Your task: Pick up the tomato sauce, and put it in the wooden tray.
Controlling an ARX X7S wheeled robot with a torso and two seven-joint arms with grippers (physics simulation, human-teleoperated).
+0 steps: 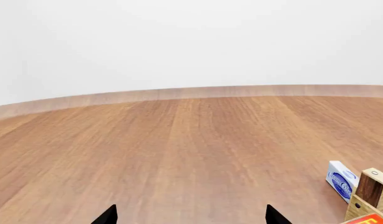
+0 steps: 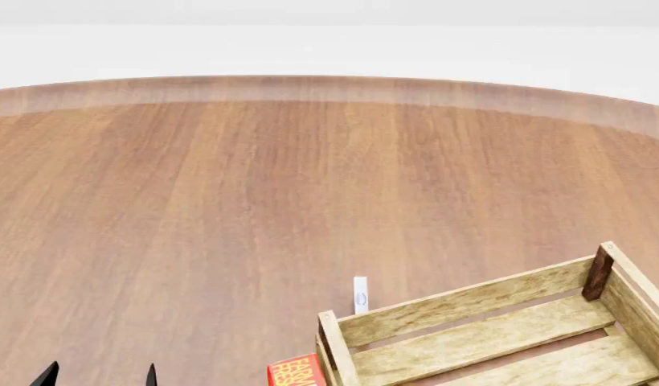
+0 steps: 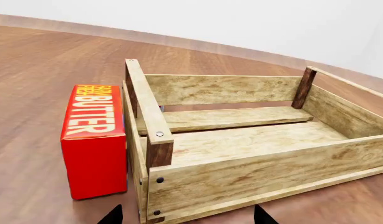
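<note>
Right claw faces slatted wooden tray.

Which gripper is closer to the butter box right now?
Right, as best the views show. The right gripper sits close in front of the butter box and wooden tray. The left gripper is off to the box's left across bare floor.

Pale wooden tray with dark corner posts; red butter box, yellow-white lettering.
</note>
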